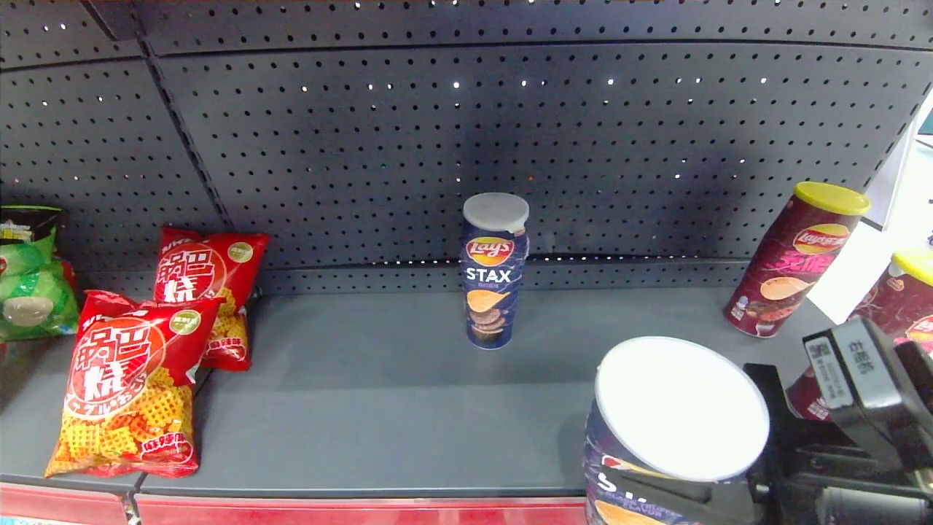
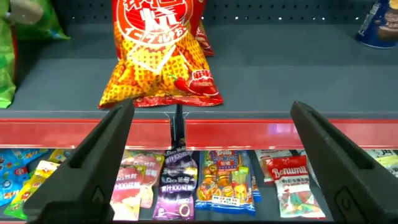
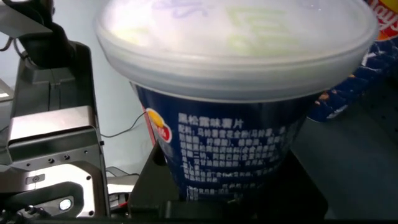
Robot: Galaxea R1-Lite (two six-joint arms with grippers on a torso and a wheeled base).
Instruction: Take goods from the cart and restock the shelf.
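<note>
Gripping a glossy dark-blue crisp canister [image 1: 678, 408] with a smooth white plastic lid, the right hand [image 3: 227, 196] seems clamped round its upper-middle body, at the grey metal shelf's [image 1: 364, 408] front edge. Beyond the hand stands a matching cylinder [image 1: 495, 273]. The left hand [image 2: 211, 162] gapes wide, empty.

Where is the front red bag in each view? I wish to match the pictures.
Head view: the front red bag lies at the shelf's front left, before a second red bag.
Left wrist view: the bag lies on the shelf, just behind the red edge.
Right wrist view: not in it.
Shared landmark: the red edge along the shelf's front, in the head and left wrist views.
</note>
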